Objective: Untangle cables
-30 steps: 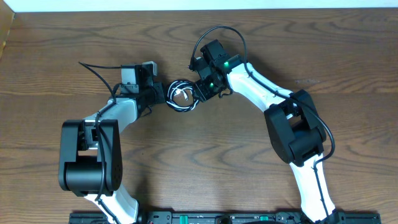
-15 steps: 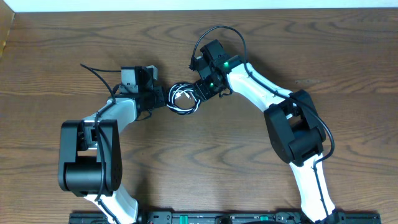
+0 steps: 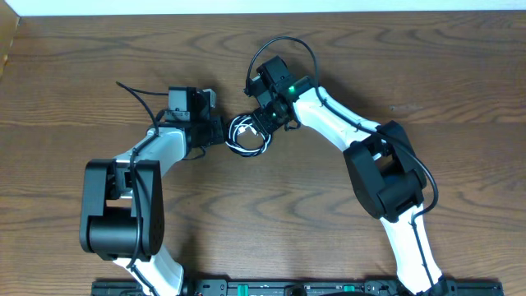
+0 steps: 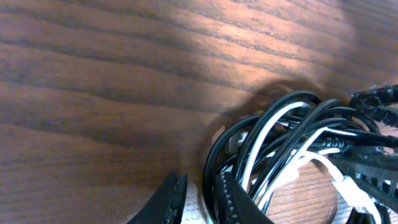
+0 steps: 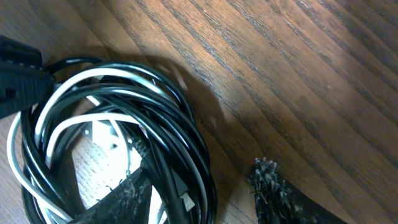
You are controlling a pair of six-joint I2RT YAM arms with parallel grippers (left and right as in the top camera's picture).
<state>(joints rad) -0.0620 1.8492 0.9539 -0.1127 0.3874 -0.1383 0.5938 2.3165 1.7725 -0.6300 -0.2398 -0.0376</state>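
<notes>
The cables [image 3: 246,131] lie as one small coil between my two grippers, black and white strands looped together. My left gripper [image 3: 220,133] is at the coil's left edge. In the left wrist view its jaws [image 4: 199,180] stand narrowly apart. One finger [image 4: 233,199] is inside the loop, and a black cable [image 4: 298,98] strand lies against it. The white cable [image 4: 267,124] runs through the same loops. My right gripper [image 3: 265,123] is open across the coil's right side [image 5: 199,174]. One finger [image 5: 130,196] is inside the coil and the other outside, apart from the black strands [image 5: 180,118]. A small plug [image 5: 186,200] shows there.
Thick black arm wires [image 3: 283,45] [image 3: 136,90] arch over the right wrist and trail behind the left wrist. Bare wooden table [image 3: 370,66] surrounds the coil, and its far edge runs along the top. Both arm bases stand at the near edge.
The left gripper has moved right and the right gripper left, closing in on the coil. The coil has shifted slightly to the right. Neither jaw gap has visibly changed.
</notes>
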